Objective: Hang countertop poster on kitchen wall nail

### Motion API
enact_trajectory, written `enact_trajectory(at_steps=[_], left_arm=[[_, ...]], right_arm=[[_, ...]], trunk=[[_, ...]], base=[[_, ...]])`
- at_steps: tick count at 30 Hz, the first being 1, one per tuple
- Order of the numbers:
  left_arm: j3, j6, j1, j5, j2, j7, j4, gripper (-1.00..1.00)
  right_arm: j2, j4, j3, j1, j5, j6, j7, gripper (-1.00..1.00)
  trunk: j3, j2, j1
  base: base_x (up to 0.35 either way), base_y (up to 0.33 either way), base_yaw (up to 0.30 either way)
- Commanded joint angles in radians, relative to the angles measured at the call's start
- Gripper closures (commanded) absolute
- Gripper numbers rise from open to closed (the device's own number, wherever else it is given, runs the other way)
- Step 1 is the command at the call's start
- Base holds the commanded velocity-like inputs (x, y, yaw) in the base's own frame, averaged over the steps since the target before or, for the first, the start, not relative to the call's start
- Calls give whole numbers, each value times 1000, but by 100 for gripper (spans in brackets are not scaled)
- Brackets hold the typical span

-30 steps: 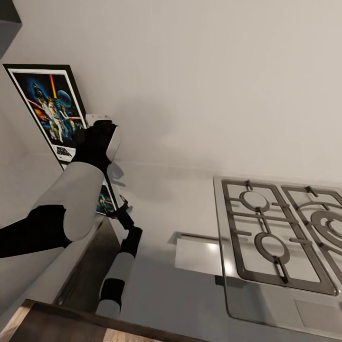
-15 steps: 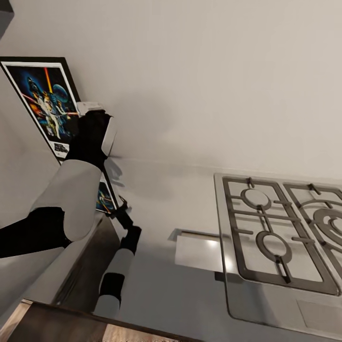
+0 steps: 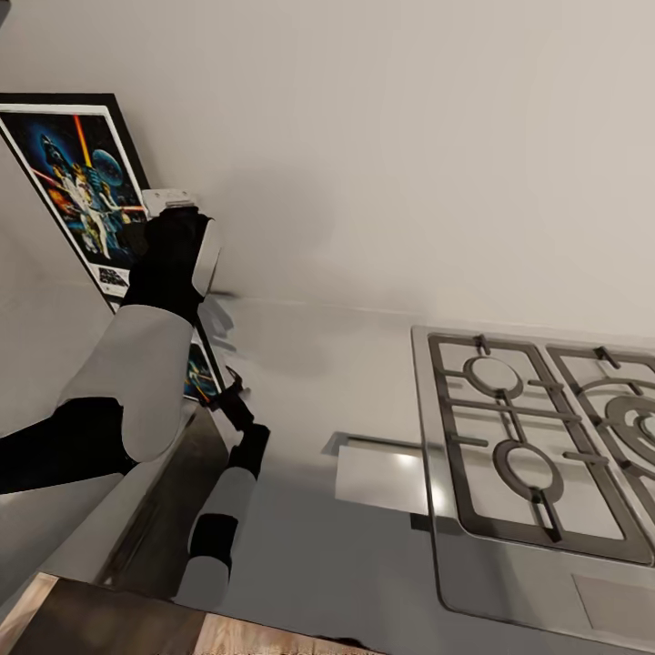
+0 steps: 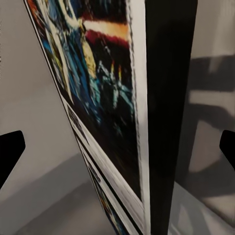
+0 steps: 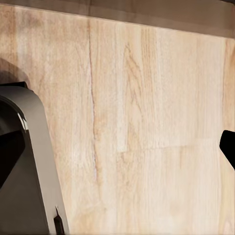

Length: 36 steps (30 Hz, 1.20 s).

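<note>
Smooth light-grey countertop (image 3: 364,364); framed Star Wars poster (image 3: 77,196) leans upright against wall. My left claw (image 4: 117,147) gapes wide astride its edge, nothing gripped yet.

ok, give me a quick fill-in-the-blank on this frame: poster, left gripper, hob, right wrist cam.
1. The poster stands on the countertop and leans against the ____.
2. In the left wrist view, the left gripper has its fingers spread ____ on either side of the poster's edge.
3. The steel hob has its burners ____ of any pots.
4. The right wrist view looks at a ____ floor.

Missing words: wall; open; bare; wooden
</note>
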Motion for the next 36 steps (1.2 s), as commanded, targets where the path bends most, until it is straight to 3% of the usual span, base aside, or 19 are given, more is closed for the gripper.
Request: enact_trajectory(at_steps=[1, 36], left_arm=[[2, 7, -1, -4, -1, 0, -5, -100], [2, 8, -1, -4, -1, 0, -27, -100]], right_arm=[[0, -1, -2, 1, 1, -1, -1, -100], [0, -1, -2, 0, 1, -2, -1, -100]], trunk=[[-2, 0, 0], [-49, 0, 0]], base=[[0, 0, 0], [0, 0, 3]])
